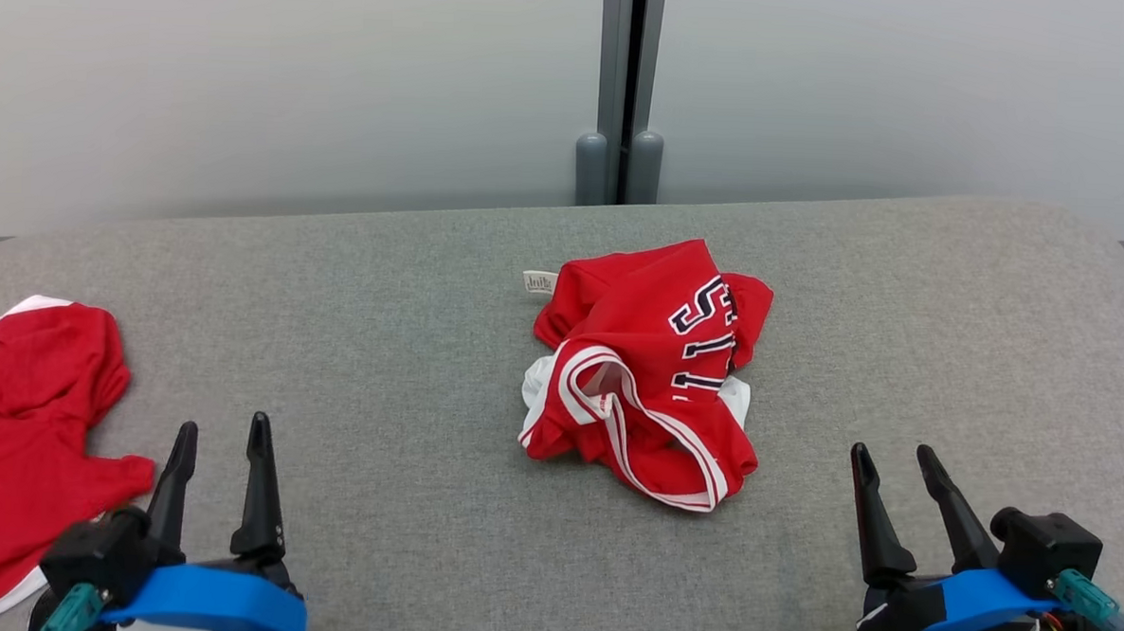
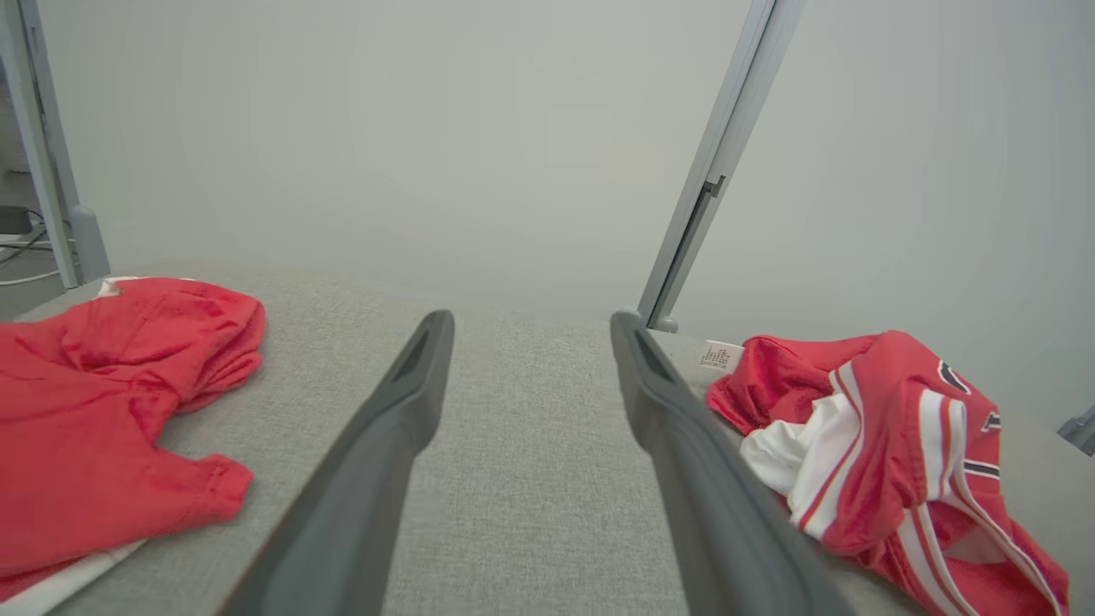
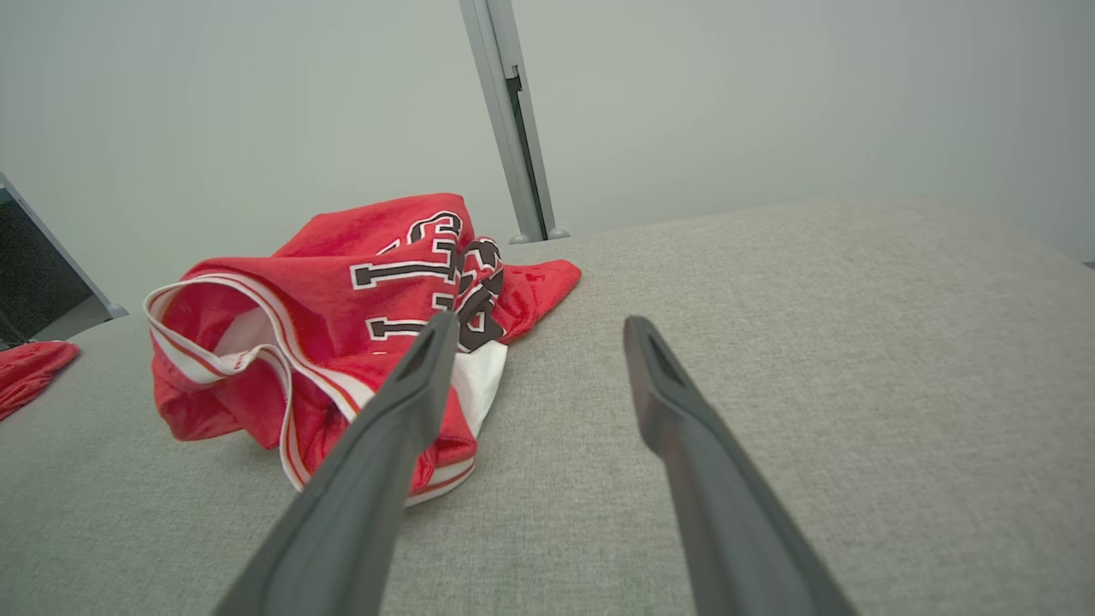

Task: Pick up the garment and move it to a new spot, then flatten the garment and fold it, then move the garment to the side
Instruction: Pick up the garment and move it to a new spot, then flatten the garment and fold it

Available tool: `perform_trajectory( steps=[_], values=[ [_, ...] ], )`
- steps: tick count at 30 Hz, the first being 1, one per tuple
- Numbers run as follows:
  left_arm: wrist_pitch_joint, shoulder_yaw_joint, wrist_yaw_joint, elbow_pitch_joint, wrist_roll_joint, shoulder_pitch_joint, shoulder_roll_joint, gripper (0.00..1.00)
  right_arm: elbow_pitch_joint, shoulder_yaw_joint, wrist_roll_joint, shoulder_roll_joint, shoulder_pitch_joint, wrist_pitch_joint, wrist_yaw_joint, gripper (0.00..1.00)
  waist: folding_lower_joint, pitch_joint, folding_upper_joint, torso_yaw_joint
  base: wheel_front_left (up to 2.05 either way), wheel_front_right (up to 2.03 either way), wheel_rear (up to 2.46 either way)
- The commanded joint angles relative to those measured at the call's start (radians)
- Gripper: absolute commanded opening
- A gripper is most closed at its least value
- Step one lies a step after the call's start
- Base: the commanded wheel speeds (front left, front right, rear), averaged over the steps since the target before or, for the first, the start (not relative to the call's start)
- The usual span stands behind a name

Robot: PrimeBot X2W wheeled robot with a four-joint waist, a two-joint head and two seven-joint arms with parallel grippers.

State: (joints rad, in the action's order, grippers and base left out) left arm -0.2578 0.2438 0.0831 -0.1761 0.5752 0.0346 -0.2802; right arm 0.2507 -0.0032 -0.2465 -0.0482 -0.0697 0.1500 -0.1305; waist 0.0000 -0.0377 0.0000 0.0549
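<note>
A crumpled red garment [image 1: 645, 376] with white-striped trim and dark lettering lies bunched in the middle of the grey padded table [image 1: 380, 346]; a small white label sticks out at its far left. The same garment [image 2: 890, 445] lies to the right of my left fingers, and it [image 3: 342, 282] sits partly behind my right gripper's left finger. My left gripper [image 1: 223, 421] stands open at the lower left, nothing between its fingers [image 2: 402, 411]. At the lower right my right gripper [image 1: 893, 449] is open and holds nothing, short of the garment.
A second red garment [image 1: 16, 424] with white edging lies at the table's left edge, just left of my left gripper. A grey post [image 1: 622, 91] rises behind the table against a pale wall. Bare grey surface lies to the right of the crumpled garment.
</note>
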Motion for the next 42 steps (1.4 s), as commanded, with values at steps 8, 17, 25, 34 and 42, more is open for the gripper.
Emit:
perform_trajectory(
  steps=[8, 17, 25, 34, 42],
  values=[
    [-0.008, -0.02, -0.002, 0.024, -0.045, -0.091, 0.009, 1.0, 0.013, -0.002, 0.022, -0.004, 0.043, -0.041, -0.001, 1.0, 0.0, 0.019, 0.0, -0.006, 0.0, 0.0, 0.0],
    [0.052, 0.006, 0.012, 0.047, -0.068, -0.084, -0.027, 1.0, 0.004, -0.001, 0.019, -0.004, 0.049, -0.06, -0.001, 1.0, 0.0, 0.022, 0.0, -0.005, 0.0, 0.0, 0.0],
    [0.079, 0.012, 0.028, 0.087, -0.072, -0.081, -0.039, 1.0, 0.001, 0.009, 0.008, -0.004, 0.043, -0.065, -0.001, 1.0, 0.0, 0.018, 0.0, -0.002, 0.0, 0.0, 0.0],
    [0.085, 0.01, 0.036, 0.12, -0.061, -0.068, -0.035, 1.0, -0.011, 0.073, 0.019, -0.004, -0.009, -0.076, -0.001, 1.0, 0.0, -0.01, 0.0, -0.006, 0.0, 0.0, 0.0],
    [0.096, 0.024, 0.031, 0.14, -0.07, -0.019, -0.036, 1.0, 0.098, 0.173, 0.089, -0.004, -0.15, -0.172, -0.001, 1.0, 0.0, -0.081, 0.0, -0.037, 0.0, 0.0, 0.0]
  ],
)
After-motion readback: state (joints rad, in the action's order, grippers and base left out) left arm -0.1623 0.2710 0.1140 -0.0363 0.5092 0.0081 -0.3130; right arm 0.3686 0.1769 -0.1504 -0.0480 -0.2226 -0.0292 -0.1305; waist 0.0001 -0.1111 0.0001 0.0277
